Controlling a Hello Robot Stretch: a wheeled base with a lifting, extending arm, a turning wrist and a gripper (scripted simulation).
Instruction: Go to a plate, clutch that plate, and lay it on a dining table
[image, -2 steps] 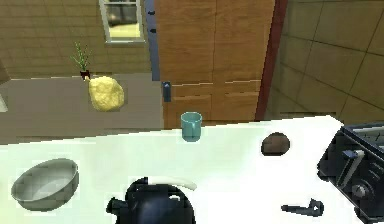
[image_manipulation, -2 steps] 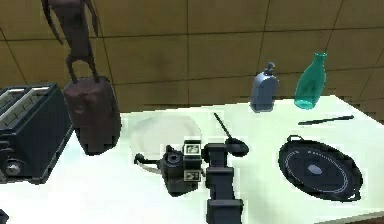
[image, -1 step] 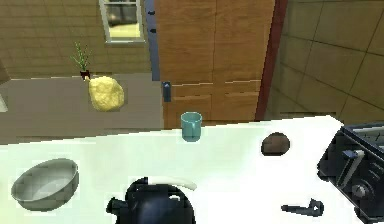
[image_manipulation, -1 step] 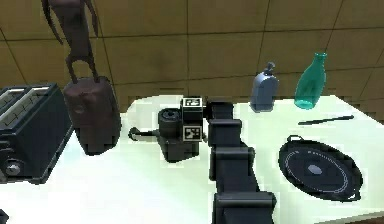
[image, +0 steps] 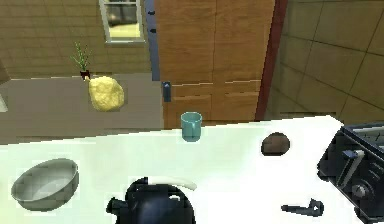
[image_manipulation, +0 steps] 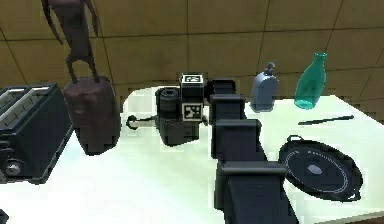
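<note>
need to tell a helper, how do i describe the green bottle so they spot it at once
Find the white countertop in the arm side view and follow its far edge, by the tiled wall, rightward. Two bottles stand there; the green bottle is the taller, see-through teal one, right of the squat grey-blue bottle.

A kitchen: white counter (image: 240, 170) bearing toaster (image_manipulation: 25, 130), kettle (image: 150, 205), bowl (image: 45, 183) and pan (image_manipulation: 320, 170).

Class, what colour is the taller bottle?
Teal green; the bottle shows best in the arm side view.
</note>
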